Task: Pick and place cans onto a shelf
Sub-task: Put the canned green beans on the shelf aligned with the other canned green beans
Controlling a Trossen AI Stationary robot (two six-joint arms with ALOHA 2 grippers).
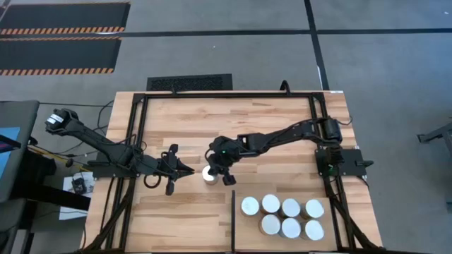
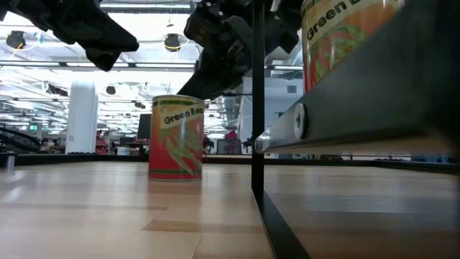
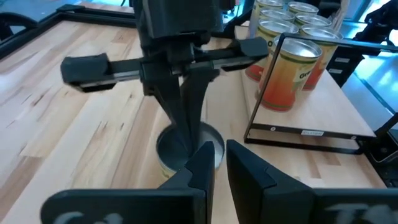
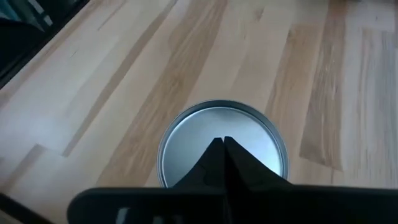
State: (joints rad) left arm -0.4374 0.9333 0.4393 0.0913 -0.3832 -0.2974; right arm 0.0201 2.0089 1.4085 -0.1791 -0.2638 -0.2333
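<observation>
One can (image 1: 209, 173) stands upright on its base on the wood near the table's middle; it has a red and green label (image 2: 176, 137) and a silver top (image 4: 199, 134). My right gripper (image 4: 222, 142) is shut, its fingertips over the middle of that top, slanting down. My left gripper (image 1: 189, 171) hangs shut just to the can's left, holding nothing, its fingers (image 3: 205, 163) pointing at the can. Several more cans (image 1: 282, 215) stand upright on the shelf (image 1: 244, 238) at the near right. My right gripper's shut fingertips (image 3: 186, 140) come from above, slanting down, onto the middle of the can's round top (image 3: 168, 146). I cannot tell whether they touch the top or hang just over it. The can stands upright on the table.
A thin black divider bar (image 1: 233, 219) marks the shelf's left side, and black frame tubing (image 1: 141, 134) runs round the table. Bare wood lies at the far side (image 1: 226, 120) and the near left (image 1: 176, 219).
</observation>
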